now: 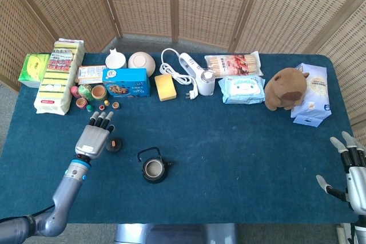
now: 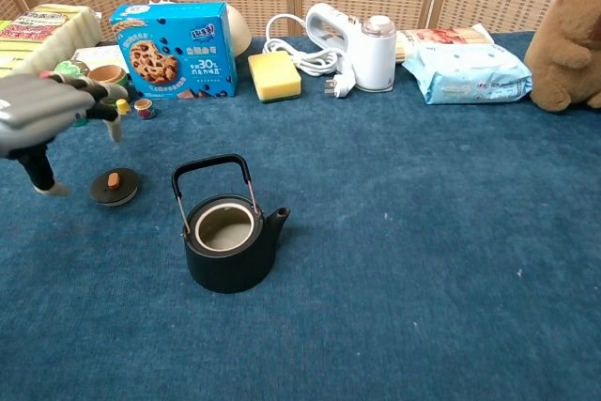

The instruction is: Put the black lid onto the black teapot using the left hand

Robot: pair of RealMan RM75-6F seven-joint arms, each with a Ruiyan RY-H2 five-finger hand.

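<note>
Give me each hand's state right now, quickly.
Left hand: open, holding nothing, fingers spread, just left of the black lid.
Right hand: open, holding nothing, at the table's right edge.

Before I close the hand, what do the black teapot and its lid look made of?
Black teapot: likely cast iron, matte and dark with a thin wire bail handle; the inside looks pale, perhaps enamelled. Black lid: same matte black look, probably iron too, with a small orange knob of unclear material.
</note>
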